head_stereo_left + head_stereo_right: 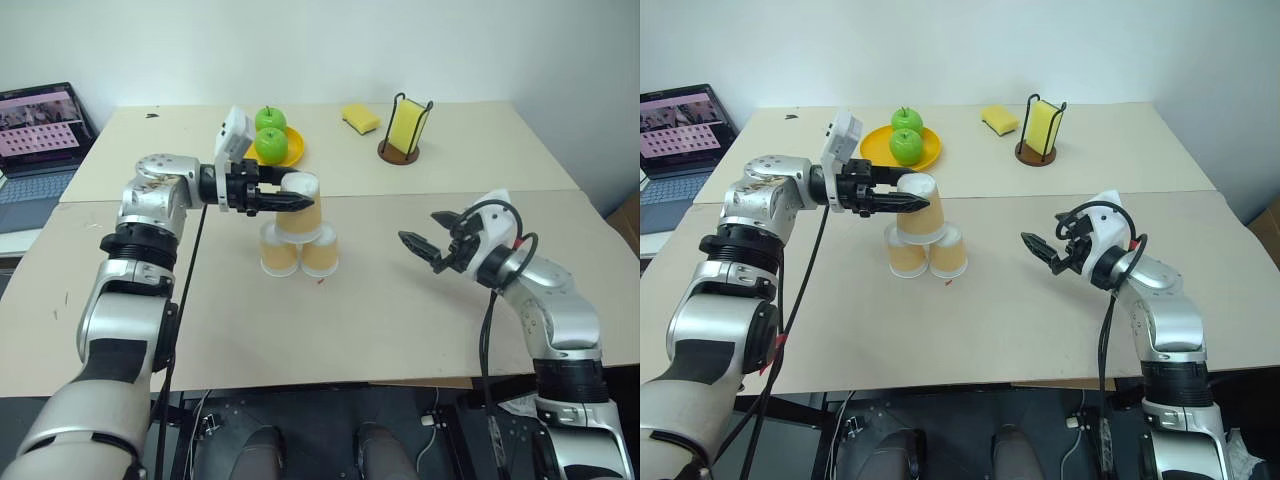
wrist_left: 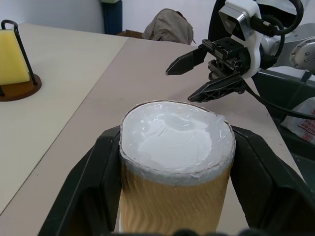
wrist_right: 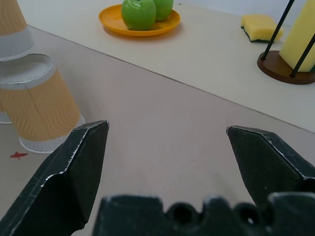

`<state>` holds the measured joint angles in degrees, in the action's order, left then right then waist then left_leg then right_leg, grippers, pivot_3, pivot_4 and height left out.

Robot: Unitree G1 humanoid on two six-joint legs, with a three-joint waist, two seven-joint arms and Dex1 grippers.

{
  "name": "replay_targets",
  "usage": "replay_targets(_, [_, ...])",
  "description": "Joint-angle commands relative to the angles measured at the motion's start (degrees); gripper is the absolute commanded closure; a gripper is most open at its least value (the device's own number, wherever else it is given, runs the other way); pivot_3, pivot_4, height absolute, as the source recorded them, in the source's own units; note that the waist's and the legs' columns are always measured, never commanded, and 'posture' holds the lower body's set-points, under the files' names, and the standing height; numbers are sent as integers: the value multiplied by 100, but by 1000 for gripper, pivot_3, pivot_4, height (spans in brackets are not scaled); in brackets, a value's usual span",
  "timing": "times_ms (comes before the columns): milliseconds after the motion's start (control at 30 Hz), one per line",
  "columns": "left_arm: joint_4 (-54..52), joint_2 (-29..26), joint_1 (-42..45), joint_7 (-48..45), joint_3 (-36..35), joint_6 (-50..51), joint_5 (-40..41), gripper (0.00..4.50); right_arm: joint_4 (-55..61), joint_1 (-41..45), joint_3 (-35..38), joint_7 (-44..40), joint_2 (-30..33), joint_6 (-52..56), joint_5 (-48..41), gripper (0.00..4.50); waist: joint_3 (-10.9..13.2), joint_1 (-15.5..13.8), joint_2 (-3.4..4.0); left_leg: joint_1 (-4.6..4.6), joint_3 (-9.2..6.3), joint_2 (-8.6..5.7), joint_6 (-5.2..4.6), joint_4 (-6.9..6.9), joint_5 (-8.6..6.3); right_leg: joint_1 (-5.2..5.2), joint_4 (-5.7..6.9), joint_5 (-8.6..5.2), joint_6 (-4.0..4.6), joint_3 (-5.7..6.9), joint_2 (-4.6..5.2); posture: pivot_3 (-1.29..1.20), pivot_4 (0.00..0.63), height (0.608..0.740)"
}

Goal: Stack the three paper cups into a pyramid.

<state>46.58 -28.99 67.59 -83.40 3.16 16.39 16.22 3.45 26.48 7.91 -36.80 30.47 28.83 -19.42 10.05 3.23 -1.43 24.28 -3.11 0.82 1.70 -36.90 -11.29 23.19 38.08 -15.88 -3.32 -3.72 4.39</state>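
Left pincer (image 1: 297,203) clamping top cup (image 1: 299,210) between black fingers, holding it upside down on pair of base cups. Left base cup (image 1: 279,251) and right base cup (image 1: 320,252) standing inverted, side by side, touching, near bench (image 1: 360,310) middle; three forming pyramid. Right pincer (image 1: 428,240) hanging well apart from cups, fingers spread wide, gripping nothing. Orange plate (image 1: 880,148) carrying two green apples (image 1: 906,146) lying behind cups. Yellow sponge (image 1: 361,118) lying beside wire rack (image 1: 406,128) holding second sponge.
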Motion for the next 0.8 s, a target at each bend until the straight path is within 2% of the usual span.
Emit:
replay_targets(33, [28,1,47,24,-137,-119,-5,1897,390,-27,253,39,116,66,-190,0,0,-1,0,0,0,0,0,0,0,0,0,0,0,0,0,0,150,732])
replay_targets(567, [1,9,-60,130,-174,-105,-63,1897,466,-96,280,99,170,142,-278,0,0,-11,0,0,0,0,0,-2,0,-1,1,0,0,0,0,0,150,732])
replay_targets(633, [-5,7,-63,143,-177,-108,-68,896,469,-101,275,100,167,142,-280,0,0,-12,0,0,0,0,0,-2,0,-1,1,0,0,0,0,0,150,732])
replay_targets(667, [-7,6,-64,149,-178,-109,-69,722,471,-103,272,100,165,143,-281,0,0,-12,0,0,0,0,0,-3,0,-1,1,0,0,0,0,0,150,732])
replay_targets(700, [-12,5,-59,153,-185,-101,-63,288,463,-100,268,100,162,141,-280,0,0,-12,0,0,0,0,0,-3,0,-1,1,0,0,0,0,0,150,732])
replay_targets(733, [-21,2,-56,155,-191,-94,-57,54,458,-98,265,99,159,141,-280,0,0,-12,0,0,0,0,0,-3,0,-1,1,0,0,0,0,0,150,732])
replay_targets(800, [-47,-2,-50,154,-202,-75,-42,17,443,-96,259,94,155,135,-280,0,0,-15,0,1,0,0,0,-3,0,-1,1,0,0,0,0,0,150,732])
